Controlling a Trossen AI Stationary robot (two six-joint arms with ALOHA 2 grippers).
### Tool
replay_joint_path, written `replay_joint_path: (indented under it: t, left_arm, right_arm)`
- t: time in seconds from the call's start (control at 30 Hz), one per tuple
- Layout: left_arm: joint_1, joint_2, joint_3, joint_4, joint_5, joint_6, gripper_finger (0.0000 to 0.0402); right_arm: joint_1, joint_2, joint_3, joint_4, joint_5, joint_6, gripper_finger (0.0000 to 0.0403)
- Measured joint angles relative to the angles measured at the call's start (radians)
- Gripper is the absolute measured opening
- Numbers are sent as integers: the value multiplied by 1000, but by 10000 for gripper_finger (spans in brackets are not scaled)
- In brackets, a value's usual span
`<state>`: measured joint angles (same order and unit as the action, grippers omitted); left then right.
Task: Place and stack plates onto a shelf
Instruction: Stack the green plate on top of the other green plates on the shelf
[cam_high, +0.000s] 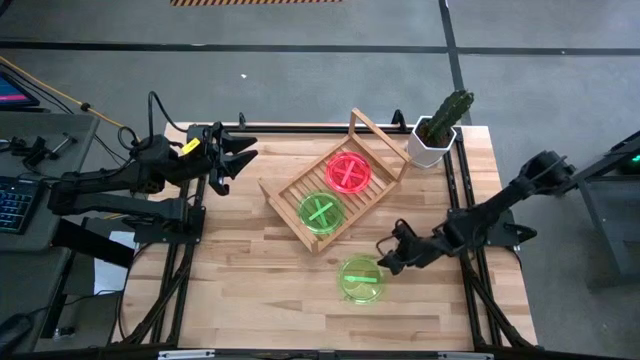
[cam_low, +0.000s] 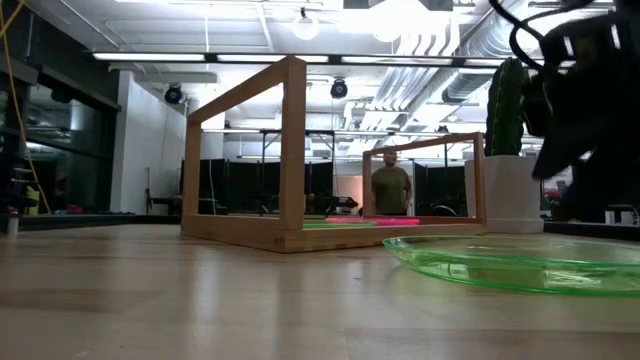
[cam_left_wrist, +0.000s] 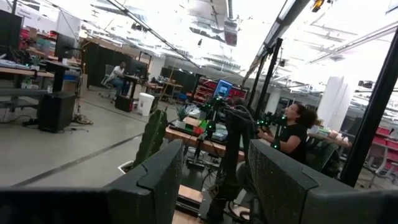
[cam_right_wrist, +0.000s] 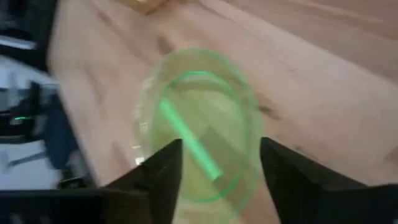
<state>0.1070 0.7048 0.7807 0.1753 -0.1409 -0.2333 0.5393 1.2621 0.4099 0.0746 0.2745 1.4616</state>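
Two plates (cam_high: 334, 192) in shelf (cam_high: 283, 193)

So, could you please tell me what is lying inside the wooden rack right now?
Inside the wooden rack lie a pink-red plate and a green plate, side by side. Whether more plates are stacked beneath either cannot be seen.

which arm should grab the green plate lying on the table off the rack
Right. The right gripper, jaws open, sits right beside that green plate; the left gripper waits beyond the rack.

Grey floor (cam_high: 300, 70), bright ceiling lights (cam_low: 300, 28)
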Motion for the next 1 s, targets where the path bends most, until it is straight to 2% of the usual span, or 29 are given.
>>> replay_joint_path:
  t: [0.07, 0.17, 0.5, 0.67, 0.73, 0.8, 0.87, 0.93, 1.0]
  left_arm:
    - [0, 0, 0, 1, 0, 0, 172]
    - [0, 0, 0, 1, 0, -1, 172]
    - [0, 4, 0, 1, -23, -1, 172]
    - [0, 4, 0, 1, -27, -1, 172]
    - [0, 4, 0, 0, -27, -1, 172]
    - [0, 4, 0, 0, -27, -1, 172]
    - [0, 4, 0, 0, -27, 0, 172]
    - [0, 4, 0, 0, -27, 0, 172]
    - [0, 4, 0, 0, -27, 0, 172]
  right_arm:
    - [11, 45, 0, 5, 34, 17, 222]
    - [25, 108, 0, 21, 89, 38, 240]
    - [74, 333, 4, 289, 226, 62, 243]
    - [83, 396, 42, 255, 258, 61, 239]
    - [82, 406, 74, 185, 271, 63, 222]
    - [78, 415, 100, 120, 266, 65, 185]
    - [77, 423, 105, 97, 269, 77, 129]
    - [76, 426, 104, 77, 265, 91, 54]
    - [76, 419, 104, 67, 253, 92, 16]
